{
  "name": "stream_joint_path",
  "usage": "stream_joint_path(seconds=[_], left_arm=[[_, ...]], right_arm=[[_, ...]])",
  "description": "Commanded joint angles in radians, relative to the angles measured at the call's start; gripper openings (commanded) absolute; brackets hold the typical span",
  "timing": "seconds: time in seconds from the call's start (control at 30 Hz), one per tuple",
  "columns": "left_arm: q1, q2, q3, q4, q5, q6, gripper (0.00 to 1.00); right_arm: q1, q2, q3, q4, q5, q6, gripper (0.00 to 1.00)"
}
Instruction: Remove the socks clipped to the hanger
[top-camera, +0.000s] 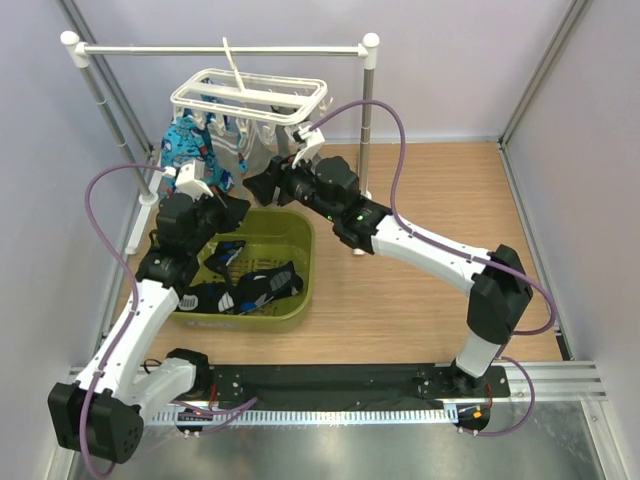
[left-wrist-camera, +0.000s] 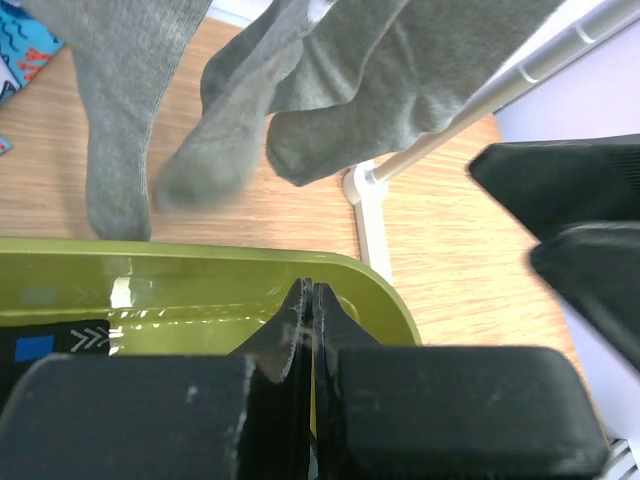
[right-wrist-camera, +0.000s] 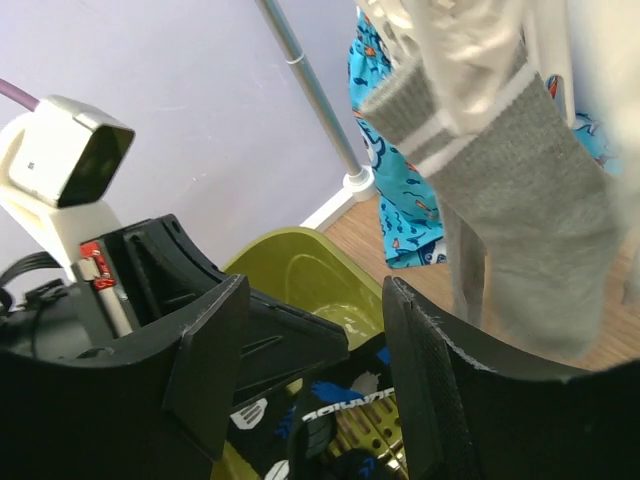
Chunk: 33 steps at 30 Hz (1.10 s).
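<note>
The white grid hanger (top-camera: 250, 95) hangs by its hook from the rail. Grey socks (top-camera: 258, 150) and a blue patterned cloth (top-camera: 185, 140) are clipped under it. In the left wrist view the grey socks (left-wrist-camera: 300, 110) hang above the basket. My left gripper (left-wrist-camera: 313, 292) is shut and empty over the green basket's rim (left-wrist-camera: 200, 262). It also shows in the top view (top-camera: 236, 207). My right gripper (right-wrist-camera: 315, 330) is open and empty, just below and left of a grey sock with white cuff stripes (right-wrist-camera: 520, 200). It also shows in the top view (top-camera: 262, 185). Black socks (top-camera: 255, 285) lie in the basket.
The green basket (top-camera: 305, 260) stands on the wooden floor under the hanger. The white rail stand (top-camera: 220, 48) spans the back, and its foot (left-wrist-camera: 365, 215) is close to the basket. My two grippers are close together, with the left wrist camera (right-wrist-camera: 70, 160) beside the right fingers.
</note>
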Motion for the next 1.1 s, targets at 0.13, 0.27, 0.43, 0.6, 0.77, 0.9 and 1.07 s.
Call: stream_joint_path(seconds=[0.13, 0.27, 0.43, 0.6, 0.77, 0.9, 1.07], left_arm=[[-0.003, -0.010, 0.040, 0.021, -0.033, 0.037, 0.28], [-0.003, 0.069, 0.089, 0.076, -0.098, 0.099, 0.61], [-0.003, 0.145, 0.061, 0.254, -0.039, 0.134, 0.64], [-0.003, 0.192, 0.011, 0.438, -0.018, 0.168, 0.63], [-0.001, 0.286, 0.060, 0.487, 0.019, 0.227, 0.61], [-0.001, 0.350, 0.093, 0.489, -0.005, 0.257, 0.59], [-0.001, 0.369, 0.094, 0.510, -0.097, 0.270, 0.59]], right_arm=[[0.004, -0.086, 0.070, -0.079, 0.022, -0.010, 0.61], [0.004, -0.173, 0.019, -0.097, 0.054, -0.024, 0.62], [0.004, -0.296, -0.061, -0.097, 0.065, -0.038, 0.64], [0.004, -0.413, -0.149, -0.079, 0.071, -0.059, 0.64], [0.004, -0.483, -0.181, -0.094, 0.096, -0.095, 0.65], [0.004, -0.511, -0.187, -0.109, 0.105, -0.108, 0.65], [0.005, -0.539, -0.193, -0.112, 0.100, -0.114, 0.65]])
